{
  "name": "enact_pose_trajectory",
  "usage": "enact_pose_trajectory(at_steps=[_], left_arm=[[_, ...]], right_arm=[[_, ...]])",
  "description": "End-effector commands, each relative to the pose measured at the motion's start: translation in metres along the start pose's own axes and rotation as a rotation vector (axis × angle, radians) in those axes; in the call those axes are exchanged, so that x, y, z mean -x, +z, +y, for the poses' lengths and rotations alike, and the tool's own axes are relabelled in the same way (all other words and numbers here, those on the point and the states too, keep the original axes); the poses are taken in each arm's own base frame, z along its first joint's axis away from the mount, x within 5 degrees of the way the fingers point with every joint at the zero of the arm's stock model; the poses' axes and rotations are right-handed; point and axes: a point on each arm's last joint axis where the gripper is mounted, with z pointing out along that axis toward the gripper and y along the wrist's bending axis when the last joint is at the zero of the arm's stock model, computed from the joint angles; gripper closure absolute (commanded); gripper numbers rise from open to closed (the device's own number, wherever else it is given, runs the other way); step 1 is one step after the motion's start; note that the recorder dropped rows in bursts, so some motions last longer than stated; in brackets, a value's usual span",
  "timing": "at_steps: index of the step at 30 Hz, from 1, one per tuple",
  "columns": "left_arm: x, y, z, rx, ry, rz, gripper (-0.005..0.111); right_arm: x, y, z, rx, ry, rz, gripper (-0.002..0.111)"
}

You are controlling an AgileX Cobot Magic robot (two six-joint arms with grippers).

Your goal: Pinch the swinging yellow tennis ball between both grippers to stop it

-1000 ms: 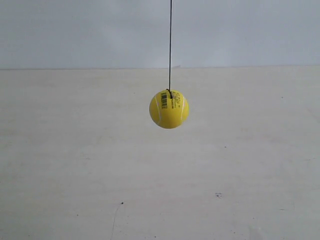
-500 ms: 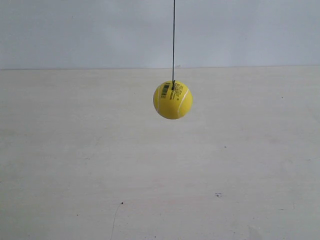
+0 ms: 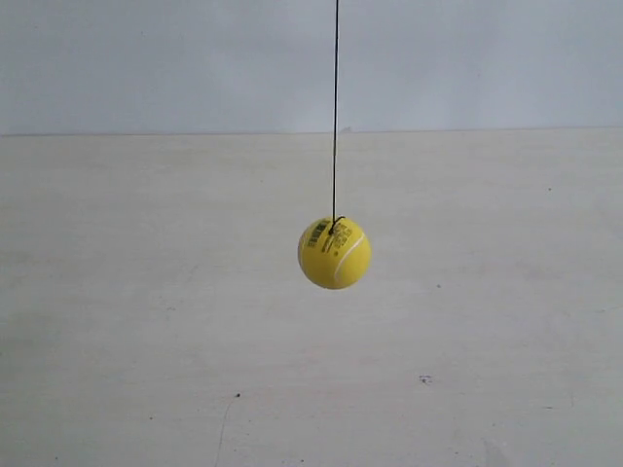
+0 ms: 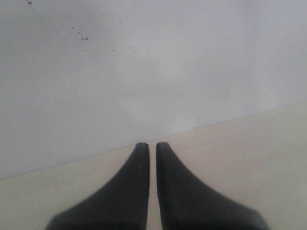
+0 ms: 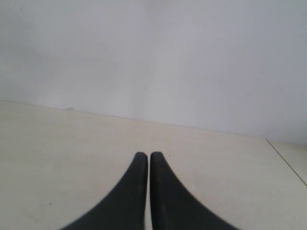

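Observation:
The yellow tennis ball [image 3: 334, 252] hangs in mid-air on a thin dark string [image 3: 336, 107] over the pale table in the exterior view, with a white seam and small dark print on its top. Neither arm shows in that view. In the left wrist view my left gripper [image 4: 150, 146] is shut, a thin slit between its black tapered fingers, with nothing held. The right wrist view has my right gripper [image 5: 145, 155] shut and empty too. The ball appears in neither wrist view.
A pale table [image 3: 146, 321] with a few small dark specks runs back to a plain light wall [image 3: 146, 58]. The left wrist view looks along the tabletop to the wall [image 4: 144, 57]; the right wrist view shows a table seam [image 5: 288, 160].
The ball rose and shifted slightly right between the first two frames, then dropped lower in the exterior view now. The string stays near vertical.

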Motion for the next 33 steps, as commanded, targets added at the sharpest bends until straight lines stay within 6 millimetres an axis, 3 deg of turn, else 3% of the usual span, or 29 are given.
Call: enact_pose_trajectory(at_steps=[1, 12, 19, 27, 33], left_arm=[[0.0, 0.0, 0.0, 0.007, -0.014, -0.002, 0.102], [0.0, 0.0, 0.0, 0.006, -0.014, -0.003, 0.102], [0.0, 0.0, 0.0, 0.006, -0.014, -0.003, 0.102], [-0.001, 0.0, 0.0, 0.007, -0.014, -0.001, 0.102], [-0.001, 0.0, 0.0, 0.007, -0.014, -0.001, 0.102]], right_arm=[[-0.003, -0.001, 0.001, 0.012, -0.002, 0.031, 0.108], [-0.014, -0.002, 0.005, 0.052, 0.009, 0.155, 0.108], [-0.019, -0.004, -0.006, -0.077, 0.116, 0.204, 0.108], [-0.021, -0.004, 0.006, 0.071, -0.047, 0.226, 0.108], [-0.021, -0.004, 0.005, 0.054, 0.004, 0.232, 0.108]])
